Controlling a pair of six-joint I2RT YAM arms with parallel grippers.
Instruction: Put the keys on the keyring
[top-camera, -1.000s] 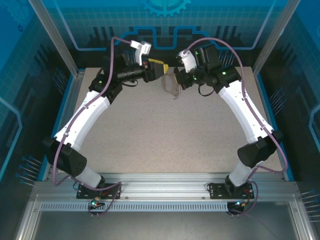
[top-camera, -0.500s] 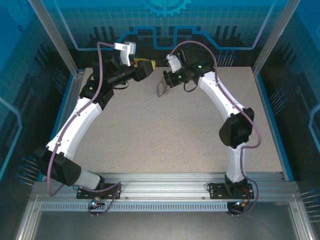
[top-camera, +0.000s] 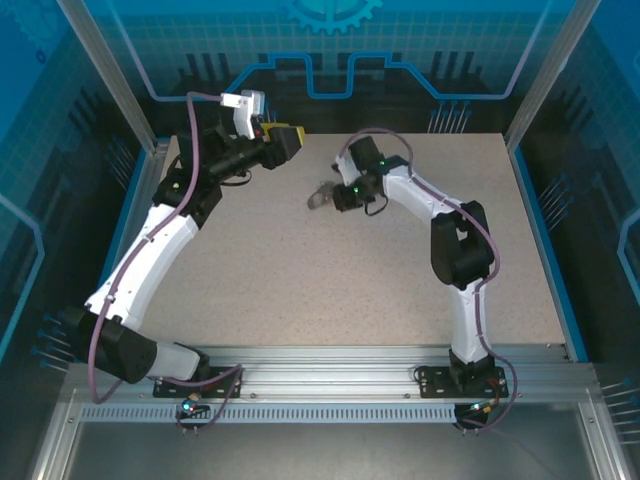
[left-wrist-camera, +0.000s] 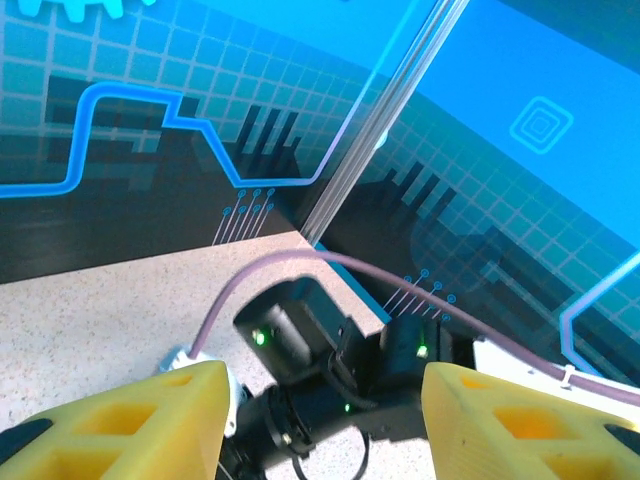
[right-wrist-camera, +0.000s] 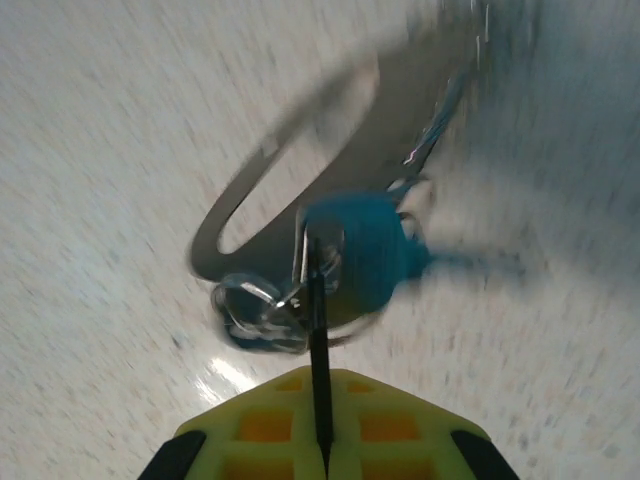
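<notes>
The right claw (right-wrist-camera: 320, 390) has its two yellow fingers (right-wrist-camera: 400, 430) pressed together on a thin dark strip (right-wrist-camera: 316, 320), which sticks straight out past the tips. Which part of the bunch that strip belongs to is lost in the blur.

Just beyond the tips, at the end of the strip, sits a blurred bluish-dark lump that looks like the head of the key (right-wrist-camera: 365, 265). A small silvery ring (right-wrist-camera: 245, 305) lies against it on the left.

Farther out from the claw lies the keyring (right-wrist-camera: 395, 130), a grey oval loop slanting up and to the right over the speckled table (right-wrist-camera: 100, 150). Its beaded chain (right-wrist-camera: 445, 115) trails off at the far right end.

From above, the right claw (top-camera: 330, 193) points left and the keyring (top-camera: 316, 197) is at its tip. Whether the loop touches the table (top-camera: 300, 300) cannot be told.

The left claw (top-camera: 290, 138) sits well apart, to the far left of the right claw. Its yellow fingers (left-wrist-camera: 130, 420) stand apart with nothing between them. Beyond the gap are the right arm's dark wrist (left-wrist-camera: 300, 345) and a purple cable (left-wrist-camera: 300, 258).
</notes>
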